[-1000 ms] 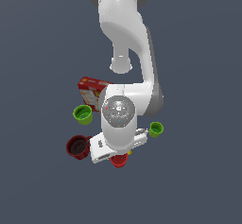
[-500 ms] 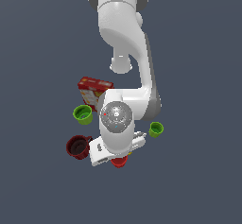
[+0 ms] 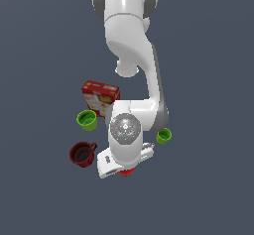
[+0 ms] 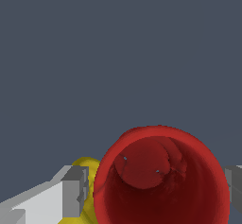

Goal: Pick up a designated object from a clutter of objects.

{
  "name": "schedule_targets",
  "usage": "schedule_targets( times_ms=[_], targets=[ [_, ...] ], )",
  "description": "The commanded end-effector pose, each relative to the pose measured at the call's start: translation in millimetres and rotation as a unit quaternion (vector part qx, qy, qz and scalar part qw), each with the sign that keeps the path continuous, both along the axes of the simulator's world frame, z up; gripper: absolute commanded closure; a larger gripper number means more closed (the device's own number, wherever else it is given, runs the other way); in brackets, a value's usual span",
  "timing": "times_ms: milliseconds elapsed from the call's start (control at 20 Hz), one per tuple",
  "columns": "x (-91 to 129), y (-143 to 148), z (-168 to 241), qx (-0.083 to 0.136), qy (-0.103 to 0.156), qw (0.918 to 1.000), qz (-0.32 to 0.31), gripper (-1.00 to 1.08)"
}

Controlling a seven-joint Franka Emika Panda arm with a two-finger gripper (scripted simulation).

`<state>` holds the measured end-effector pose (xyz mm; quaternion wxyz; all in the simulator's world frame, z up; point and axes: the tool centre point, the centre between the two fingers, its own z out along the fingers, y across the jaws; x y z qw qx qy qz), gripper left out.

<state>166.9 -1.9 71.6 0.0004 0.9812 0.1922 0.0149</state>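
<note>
tool [image 4: 153, 190] open, grey fingers [image 4: 75, 191] flanking small bright red tapered plastic cup [image 4: 160, 180], gap visible each side. cup upright on dark grey surface [image 3: 208, 179], lower centre of exterior view under wrist; yellow object [image 4: 87, 168] just beside it.

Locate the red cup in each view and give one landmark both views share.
Exterior view: only a sliver of the red cup shows, under the arm's hand, low in the picture.
Wrist view: the red cup fills the lower picture, mouth open to the camera, between the gripper fingers.
Shared landmark: none apart from the gripper body itself.
</note>
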Motion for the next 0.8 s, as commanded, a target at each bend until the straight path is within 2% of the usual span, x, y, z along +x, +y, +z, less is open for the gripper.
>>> schedule_targets(
  times_ms=[0,200,250,700,750],
  targets=[
    [-9.4,-7.7,-24.4,-0.002,0.015,0.9999,-0.004,-0.92],
    [-8.1,-7.7,-24.4,-0.002,0.015,0.9999,-0.004,-0.92],
    [-8.1,-7.7,-24.4,-0.002,0.015,0.9999,-0.004,1.08],
    [-8.1,-7.7,-24.4,-0.002,0.015,0.9999,-0.004,1.08],
    [5.0,0.9,-1.4,0.0,-0.006,1.0,0.001,1.08]
  ],
)
